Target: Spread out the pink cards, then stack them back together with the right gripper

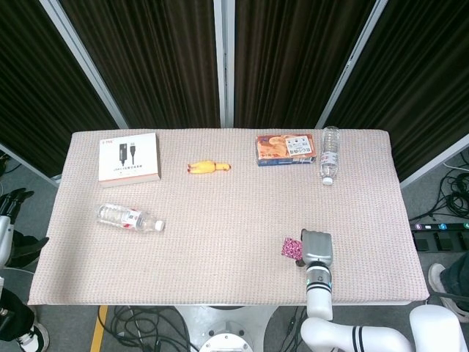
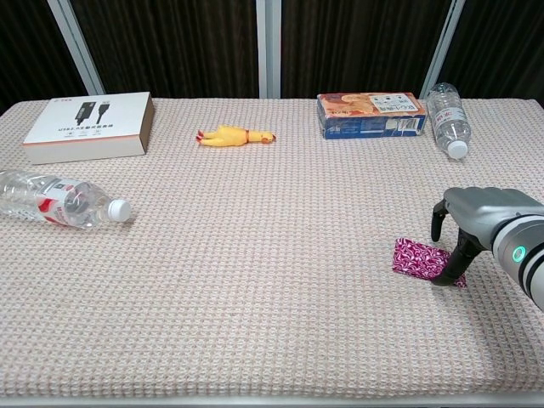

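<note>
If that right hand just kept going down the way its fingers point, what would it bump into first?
Probably the pink cards: the right hand arches over them, fingers aimed down at their right edge, seemingly touching already.

A coarse, matt woven cloth in beige-pink covers the tabletop [image 2: 255, 280]. The right hand [image 2: 476, 223] has a smooth grey shell with a soft sheen and black fingers [image 2: 463, 253]. The pink patterned cards [image 2: 418, 257] look thin and slightly glossy. Both clear plastic water bottles [image 2: 55, 199] [image 2: 447, 118] shine. The white cardboard box [image 2: 89, 126] looks smooth and matt, and the yellow rubber chicken toy [image 2: 234, 135] looks smooth.
</note>
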{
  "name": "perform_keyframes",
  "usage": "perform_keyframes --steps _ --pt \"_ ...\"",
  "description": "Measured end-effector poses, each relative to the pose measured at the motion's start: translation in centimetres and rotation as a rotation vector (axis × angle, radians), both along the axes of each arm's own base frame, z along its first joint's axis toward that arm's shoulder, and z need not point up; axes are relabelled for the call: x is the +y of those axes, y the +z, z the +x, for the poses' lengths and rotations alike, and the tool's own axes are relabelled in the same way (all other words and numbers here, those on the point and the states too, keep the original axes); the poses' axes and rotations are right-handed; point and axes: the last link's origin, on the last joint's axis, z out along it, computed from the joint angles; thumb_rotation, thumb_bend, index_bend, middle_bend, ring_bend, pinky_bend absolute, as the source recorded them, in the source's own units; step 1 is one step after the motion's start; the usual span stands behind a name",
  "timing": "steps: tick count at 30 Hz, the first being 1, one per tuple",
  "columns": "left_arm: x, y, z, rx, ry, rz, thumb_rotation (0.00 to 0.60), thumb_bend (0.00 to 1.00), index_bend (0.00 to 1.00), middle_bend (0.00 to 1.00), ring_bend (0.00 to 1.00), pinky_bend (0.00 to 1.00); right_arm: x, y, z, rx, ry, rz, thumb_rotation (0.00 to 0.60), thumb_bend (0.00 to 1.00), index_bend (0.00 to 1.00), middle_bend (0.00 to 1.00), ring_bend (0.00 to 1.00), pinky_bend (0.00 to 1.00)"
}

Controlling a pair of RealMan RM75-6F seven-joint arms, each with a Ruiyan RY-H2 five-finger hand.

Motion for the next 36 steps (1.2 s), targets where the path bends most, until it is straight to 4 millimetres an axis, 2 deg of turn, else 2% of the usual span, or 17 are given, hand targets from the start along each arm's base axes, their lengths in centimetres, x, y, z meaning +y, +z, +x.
perform_keyframes --steps 3,5,10,12,15,16,19,22,23,24,27,29,32,36 --pt "0.0 0.0 0.0 0.0 0.0 0.001 0.6 0.06 0.23 0.23 0.16 0.38 0.0 0.5 0.7 -0.025 0.02 -0.011 0.518 0.0 0.37 1.0 1.0 0.97" --pt "0.0 0.1 0.0 0.001 -0.001 0.004 0.6 0.07 0.23 0.23 0.16 0.38 0.0 1.0 1.2 -0.047 0.039 -0.024 0.486 0.0 0.38 1.0 1.0 0.97" --pt "0.0 0.1 0.0 0.003 0.001 0.007 0.6 0.07 0.23 0.23 0.16 0.38 -0.6 3.6 2.8 -0.129 0.118 -0.11 0.47 0.0 0.41 0.98 0.99 0.96" --pt "0.0 0.0 0.0 0.005 0.002 0.005 0.6 0.06 0.23 0.23 0.16 0.38 -1.1 4.7 3.1 -0.149 0.165 -0.16 0.468 0.0 0.4 0.85 0.87 0.92" --pt "0.0 -0.1 0.0 0.01 0.001 0.006 0.6 0.07 0.23 0.23 0.16 0.38 -2.2 6.4 3.1 -0.158 0.25 -0.241 0.468 0.0 0.32 0.49 0.43 0.84" --pt "0.1 -0.1 0.0 0.011 0.0 0.007 0.6 0.07 0.23 0.23 0.16 0.38 -2.6 6.9 3.0 -0.156 0.278 -0.267 0.461 0.0 0.3 0.43 0.35 0.81" --pt "0.1 -0.3 0.0 0.017 -0.003 0.005 0.6 0.07 0.23 0.23 0.16 0.38 -3.9 8.8 2.2 -0.133 0.371 -0.352 0.407 0.0 0.26 0.31 0.2 0.72" --pt "0.2 -0.5 0.0 0.021 -0.009 -0.001 0.6 0.06 0.23 0.23 0.16 0.38 -5.1 10.6 0.5 -0.074 0.445 -0.402 0.312 0.02 0.2 0.24 0.12 0.58" --pt "0.3 -0.6 0.0 0.023 -0.011 -0.003 0.6 0.07 0.23 0.23 0.16 0.38 -5.3 11.1 0.0 -0.046 0.459 -0.402 0.248 0.04 0.16 0.2 0.08 0.5" --pt "0.3 -0.7 0.0 0.025 -0.012 -0.007 0.6 0.07 0.23 0.23 0.16 0.38 -5.5 11.6 -0.7 -0.011 0.472 -0.39 0.21 0.05 0.13 0.16 0.05 0.47" --pt "0.4 -1.0 0.0 0.031 -0.015 -0.015 0.6 0.06 0.23 0.23 0.16 0.38 -5.7 12.3 -2.3 0.066 0.479 -0.326 0.145 0.06 0.03 0.07 0.0 0.35" --pt "0.4 -1.1 0.0 0.033 -0.018 -0.018 0.6 0.07 0.23 0.23 0.16 0.38 -5.8 12.7 -3.3 0.106 0.474 -0.28 0.108 0.08 0.0 0.03 0.0 0.27" --pt "0.5 -1.2 0.1 0.037 -0.023 -0.02 0.6 0.07 0.23 0.23 0.16 0.38 -5.8 13.5 -5.0 0.165 0.461 -0.214 0.058 0.09 0.0 0.0 0.0 0.24" --pt "0.5 -1.2 0.1 0.04 -0.024 -0.021 0.6 0.07 0.23 0.23 0.16 0.38 -5.7 14.5 -6.7 0.172 0.419 -0.181 0.025 0.1 0.0 0.0 0.0 0.25"
